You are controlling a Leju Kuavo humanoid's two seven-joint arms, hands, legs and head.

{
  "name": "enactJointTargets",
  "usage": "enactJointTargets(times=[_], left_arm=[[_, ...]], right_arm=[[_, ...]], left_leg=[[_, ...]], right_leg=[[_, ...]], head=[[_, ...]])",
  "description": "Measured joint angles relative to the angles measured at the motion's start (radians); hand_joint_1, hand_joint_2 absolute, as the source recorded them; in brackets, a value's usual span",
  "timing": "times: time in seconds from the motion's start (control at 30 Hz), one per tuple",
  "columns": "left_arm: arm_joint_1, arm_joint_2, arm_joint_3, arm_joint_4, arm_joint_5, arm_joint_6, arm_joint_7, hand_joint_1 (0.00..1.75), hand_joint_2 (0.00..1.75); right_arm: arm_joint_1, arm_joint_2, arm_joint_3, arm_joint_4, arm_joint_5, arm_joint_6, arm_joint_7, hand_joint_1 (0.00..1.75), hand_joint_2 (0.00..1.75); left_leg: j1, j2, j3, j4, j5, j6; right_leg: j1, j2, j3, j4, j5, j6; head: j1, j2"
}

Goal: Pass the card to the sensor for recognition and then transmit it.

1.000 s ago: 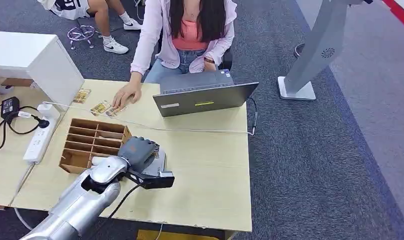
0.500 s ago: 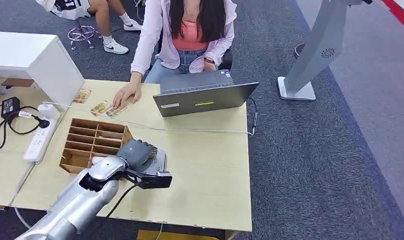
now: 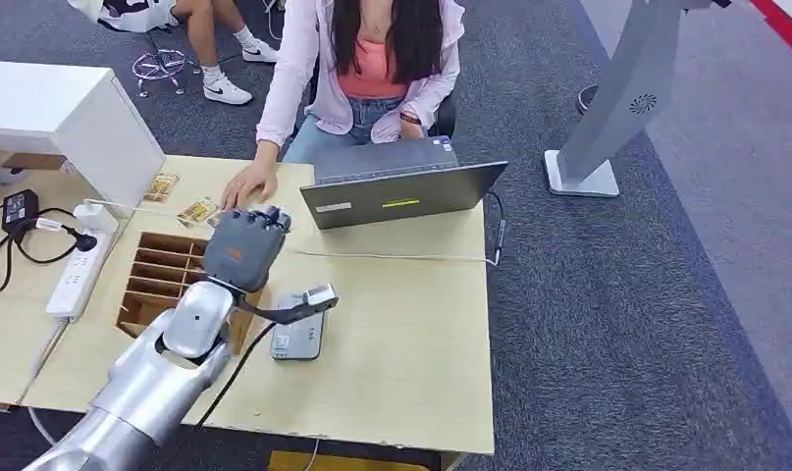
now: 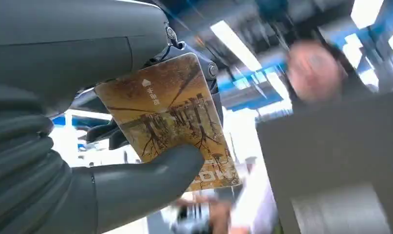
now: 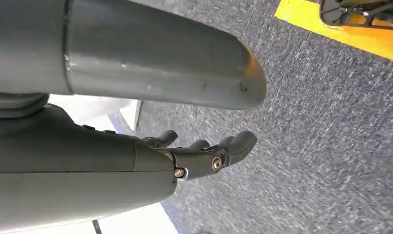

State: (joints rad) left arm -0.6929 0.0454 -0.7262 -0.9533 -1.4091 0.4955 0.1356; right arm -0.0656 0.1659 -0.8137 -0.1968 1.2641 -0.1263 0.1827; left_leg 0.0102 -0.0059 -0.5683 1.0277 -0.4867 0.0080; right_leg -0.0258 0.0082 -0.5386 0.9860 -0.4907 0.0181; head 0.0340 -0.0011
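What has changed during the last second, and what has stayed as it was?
The left hand, holding the card, rose off the sensor and moved forward, towards the person's hand. The sensor, hidden under it before, now lies uncovered. The wooden organizer, laptop and table cards stayed put.

The card (image 4: 172, 124) in the grey left hand (image 3: 242, 245) is golden brown, printed with dark bare trees and small white marks. The table (image 3: 401, 334) is pale wood, the compartment box (image 3: 166, 270) brown, the laptop (image 3: 396, 191) dark grey, the carpet (image 3: 647, 294) speckled blue-grey. The person's jacket (image 3: 303, 59) is pale pink over a coral top.
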Motion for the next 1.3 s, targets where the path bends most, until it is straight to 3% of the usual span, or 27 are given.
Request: enactJointTargets(times=[0.1, 0.17, 0.3, 0.47, 0.7, 0.73, 0.9, 1.13, 1.3], left_arm=[[-0.053, 0.01, 0.111, -0.007, -0.036, 0.05, -0.065, 1.75, 1.75], [-0.101, 0.019, 0.18, 0.005, -0.056, 0.047, -0.083, 1.75, 1.75], [-0.248, 0.038, 0.287, 0.136, -0.096, 0.016, -0.081, 1.75, 1.75], [-0.373, 0.051, 0.341, 0.295, -0.106, -0.047, -0.059, 1.75, 1.75], [-0.399, 0.052, 0.357, 0.374, -0.105, -0.05, -0.049, 1.75, 1.75], [-0.399, 0.052, 0.357, 0.38, -0.105, -0.052, -0.049, 0.0, 1.75], [-0.398, 0.052, 0.376, 0.404, -0.093, -0.025, -0.06, 0.0, 1.75], [-0.363, 0.048, 0.389, 0.407, -0.036, -0.012, -0.136, 0.0, 1.75], [-0.2, 0.046, 0.391, 0.227, 0.072, -0.006, -0.212, 0.0, 1.75]], right_arm=[[0.0, 0.0, 0.004, 0.0, 0.022, 0.002, -0.01, 0.0, 0.0], [0.0, 0.0, 0.007, 0.0, 0.037, 0.006, -0.015, 0.0, 0.0], [-0.004, 0.0, 0.01, 0.0, 0.064, 0.018, -0.019, 0.0, 0.0], [-0.004, 0.0, 0.01, 0.0, 0.062, 0.019, -0.02, 0.0, 0.0], [-0.007, 0.0, 0.01, 0.0, 0.062, 0.021, -0.009, 0.0, 0.0], [-0.008, 0.0, 0.01, 0.0, 0.062, 0.021, -0.009, 0.0, 0.0], [-0.009, 0.0, 0.01, 0.0, 0.063, 0.021, -0.01, 0.0, 0.0], [-0.009, 0.0, 0.006, 0.001, 0.054, 0.019, -0.009, 0.0, 0.0], [-0.009, 0.001, -0.008, 0.001, 0.03, 0.013, -0.003, 0.0, 0.0]], left_leg=[[0.0, 0.0, 0.0, 0.0, 0.001, -0.001], [0.001, 0.0, 0.0, 0.0, 0.002, -0.001], [0.001, 0.0, 0.0, 0.0, 0.003, -0.002], [0.001, 0.0, 0.0, 0.0, 0.003, -0.002], [0.001, 0.0, -0.001, 0.0, 0.003, -0.002], [0.001, 0.0, -0.001, 0.0, 0.003, -0.002], [0.001, 0.0, -0.001, 0.0, 0.003, -0.002], [0.001, 0.0, -0.001, 0.0, 0.003, -0.002], [0.0, 0.0, -0.001, 0.0, 0.003, -0.002]], right_leg=[[0.0, 0.0, 0.0, 0.001, 0.0, 0.0], [0.001, 0.0, -0.001, 0.001, 0.001, -0.001], [0.001, 0.0, -0.001, 0.002, 0.002, -0.002], [0.001, 0.0, -0.001, 0.002, 0.002, -0.002], [0.001, 0.0, -0.001, 0.002, 0.002, -0.002], [0.001, 0.0, -0.001, 0.002, 0.002, -0.002], [0.001, 0.0, -0.002, 0.002, 0.002, -0.002], [0.001, 0.0, -0.002, 0.002, 0.002, -0.002], [0.0, 0.001, -0.001, 0.002, 0.002, -0.002]], head=[[0.0, 0.0], [-0.001, 0.0], [0.0, 0.0], [-0.001, 0.0], [0.0, 0.0], [0.0, 0.0], [-0.001, 0.0], [0.0, 0.0], [0.0, 0.0]])
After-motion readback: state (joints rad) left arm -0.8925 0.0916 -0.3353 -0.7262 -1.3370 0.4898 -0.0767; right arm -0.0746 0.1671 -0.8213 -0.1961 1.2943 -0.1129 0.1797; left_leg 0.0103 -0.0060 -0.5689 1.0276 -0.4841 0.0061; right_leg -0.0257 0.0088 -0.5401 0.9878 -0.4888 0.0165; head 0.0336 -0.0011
